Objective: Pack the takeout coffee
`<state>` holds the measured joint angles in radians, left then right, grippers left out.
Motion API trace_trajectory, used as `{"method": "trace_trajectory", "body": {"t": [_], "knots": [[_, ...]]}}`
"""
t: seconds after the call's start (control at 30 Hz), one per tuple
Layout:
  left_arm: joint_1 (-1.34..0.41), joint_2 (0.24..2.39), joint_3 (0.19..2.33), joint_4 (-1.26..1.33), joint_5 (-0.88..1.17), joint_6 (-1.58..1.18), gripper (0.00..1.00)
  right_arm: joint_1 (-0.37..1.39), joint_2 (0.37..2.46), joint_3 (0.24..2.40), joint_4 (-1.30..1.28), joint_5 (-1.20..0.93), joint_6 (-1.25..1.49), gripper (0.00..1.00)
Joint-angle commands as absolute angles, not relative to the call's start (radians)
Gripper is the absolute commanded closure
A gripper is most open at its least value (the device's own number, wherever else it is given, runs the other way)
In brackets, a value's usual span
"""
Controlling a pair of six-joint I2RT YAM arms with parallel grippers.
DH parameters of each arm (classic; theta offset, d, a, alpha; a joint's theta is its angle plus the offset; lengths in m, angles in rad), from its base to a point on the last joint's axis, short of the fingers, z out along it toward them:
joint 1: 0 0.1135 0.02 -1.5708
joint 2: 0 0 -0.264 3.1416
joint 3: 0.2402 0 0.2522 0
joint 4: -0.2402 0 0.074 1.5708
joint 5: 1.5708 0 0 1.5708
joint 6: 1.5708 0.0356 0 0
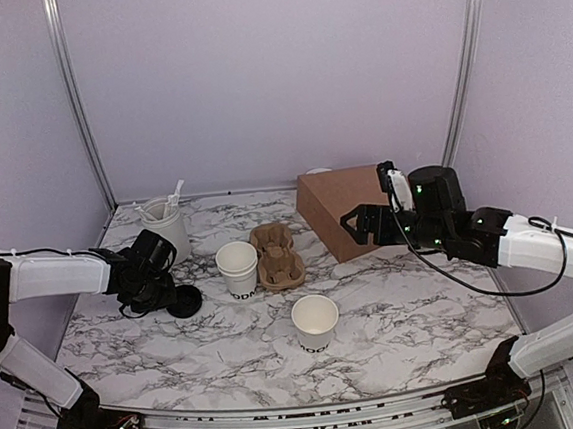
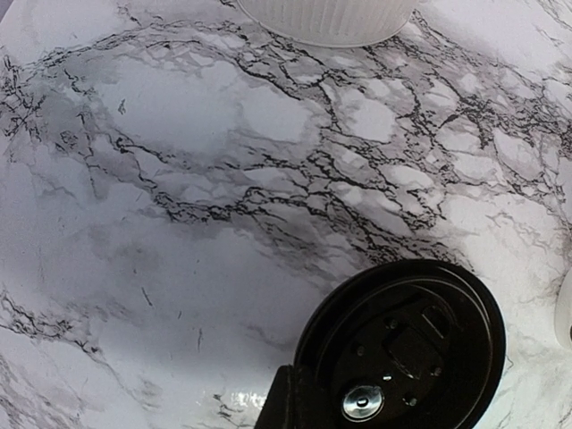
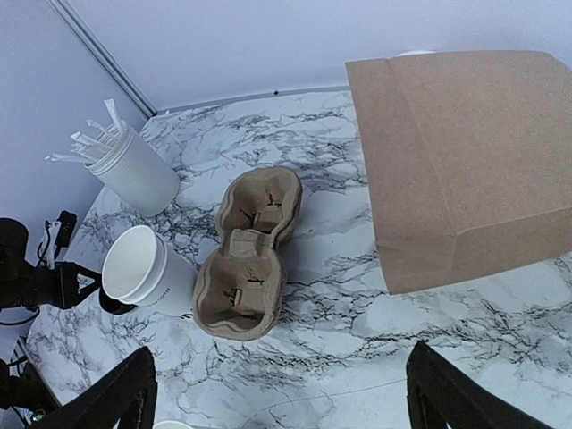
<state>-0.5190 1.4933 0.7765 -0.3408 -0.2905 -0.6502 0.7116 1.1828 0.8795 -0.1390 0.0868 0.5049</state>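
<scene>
Three small white paper cups with dark lettering, the takeout coffee cups, stand open-topped on the marble table: two nested beside the carrier, also in the right wrist view (image 3: pixel 143 273), and one (image 1: pixel 315 322) nearer the front. A black plastic lid (image 1: pixel 184 302) (image 2: pixel 402 344) lies low at the table's left. My left gripper (image 1: pixel 169 294) (image 2: pixel 331 402) is shut on its rim. I cannot tell whether the lid touches the table. My right gripper (image 1: pixel 353 226) (image 3: pixel 277 402) hangs open in front of the brown bag, with nothing between its fingers.
A brown moulded-pulp cup carrier (image 1: pixel 277 255) (image 3: pixel 250 255) sits mid-table. A brown paper bag (image 1: pixel 341 210) (image 3: pixel 465 161) stands at the back right. A ribbed white tumbler (image 1: pixel 165 230) (image 3: pixel 134 165) (image 2: pixel 326 18) holding white cutlery stands at the back left, just beyond the lid.
</scene>
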Motion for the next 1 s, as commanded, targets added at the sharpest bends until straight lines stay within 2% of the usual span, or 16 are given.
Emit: {"method": "trace_trajectory", "body": {"t": [0.0, 0.7, 0.97], "knots": [[-0.516, 1.483, 0.770, -0.343, -0.297, -0.651, 0.99, 0.703, 1.190, 0.880, -0.110, 0.079, 0.517, 0.06], [-0.517, 1.416, 0.819, -0.392, -0.265, -0.638, 1.00, 0.704, 1.189, 0.873, -0.101, 0.077, 0.516, 0.06], [-0.517, 1.476, 0.816, -0.389, -0.243, -0.639, 0.72, 0.703, 1.195, 0.871, -0.097, 0.072, 0.514, 0.06]]}}
